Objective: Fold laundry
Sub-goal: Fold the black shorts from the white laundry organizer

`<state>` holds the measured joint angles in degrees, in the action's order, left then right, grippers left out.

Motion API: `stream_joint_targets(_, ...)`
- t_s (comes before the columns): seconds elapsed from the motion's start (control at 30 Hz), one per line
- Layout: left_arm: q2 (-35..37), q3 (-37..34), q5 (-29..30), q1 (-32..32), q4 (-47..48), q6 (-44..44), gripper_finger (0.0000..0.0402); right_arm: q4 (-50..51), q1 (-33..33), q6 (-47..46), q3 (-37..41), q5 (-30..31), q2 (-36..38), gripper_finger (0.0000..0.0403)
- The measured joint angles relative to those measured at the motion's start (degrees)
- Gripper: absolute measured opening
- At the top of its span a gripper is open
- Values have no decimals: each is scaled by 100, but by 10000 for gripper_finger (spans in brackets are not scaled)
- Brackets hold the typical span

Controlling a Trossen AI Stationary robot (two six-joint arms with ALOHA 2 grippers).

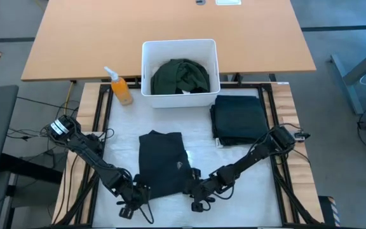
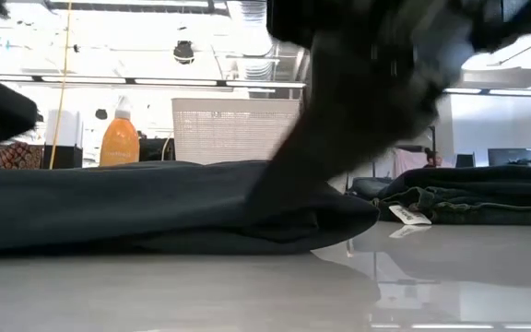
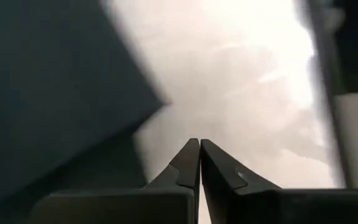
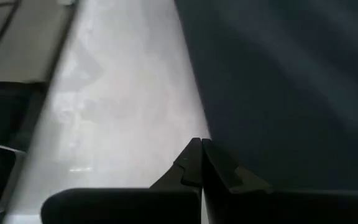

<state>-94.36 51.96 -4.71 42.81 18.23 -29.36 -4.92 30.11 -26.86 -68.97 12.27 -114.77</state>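
A black folded garment (image 1: 161, 162) lies flat on the white table (image 1: 234, 191), and it stretches across the low view (image 2: 155, 207). My left gripper (image 1: 134, 192) is at its near left corner, shut (image 3: 199, 146), with its tips over bare table beside the cloth (image 3: 61, 81). My right gripper (image 1: 194, 189) is at the near right side, shut (image 4: 201, 144), with its tips right at the cloth's side edge (image 4: 194, 93). Nothing shows between either pair of fingers. My right gripper slants down with its shut fingertips (image 4: 191, 155) at the black garment's side edge (image 4: 211, 134). I cannot tell whether they touch the cloth. The garment lies flat on the table.
A white bin (image 1: 146, 70) with a dark green garment (image 1: 180, 76) stands at the far middle. An orange bottle (image 1: 121, 89) is to its left. A folded dark stack (image 1: 239, 117) with a white tag (image 2: 408, 214) lies at the right. Bare table lies near the front edge.
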Motion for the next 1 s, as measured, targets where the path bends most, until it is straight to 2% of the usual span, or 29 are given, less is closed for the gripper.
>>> stream_joint_targets(0.1, 255, 82, -47, 9, 5, 197, 0, -10, 88, 405, 0, -68, 311, 21)
stream_joint_targets(0.17, 486, 96, 280, 14, -25, 441, 0, -3, 193, 894, -4, -89, 470, 21)
stream_joint_targets(0.27, 684, 105, 1312, 31, -226, 1037, 0, 85, 354, 1828, -9, -52, 500, 21)
stream_joint_targets(0.4, 561, 105, 2729, -104, -447, 1651, 0, 393, 495, 3266, -4, 35, 302, 39)
stream_joint_targets(0.5, 510, 101, 3211, -316, -476, 2010, 0, 759, 609, 4166, -5, 620, 289, 69)
stream_joint_targets(0.63, 515, 102, 3078, -615, -762, 2278, 0, 1342, 785, 4638, -268, 1636, 320, 119)
stream_joint_targets(0.87, 515, 101, 2559, -1136, -748, 2533, 0, 2113, 797, 4793, -251, 1867, 294, 214)
stream_joint_targets(1.0, 515, 101, 2315, -1320, -760, 2550, 0, 2304, 806, 5292, -199, 2739, 296, 247)
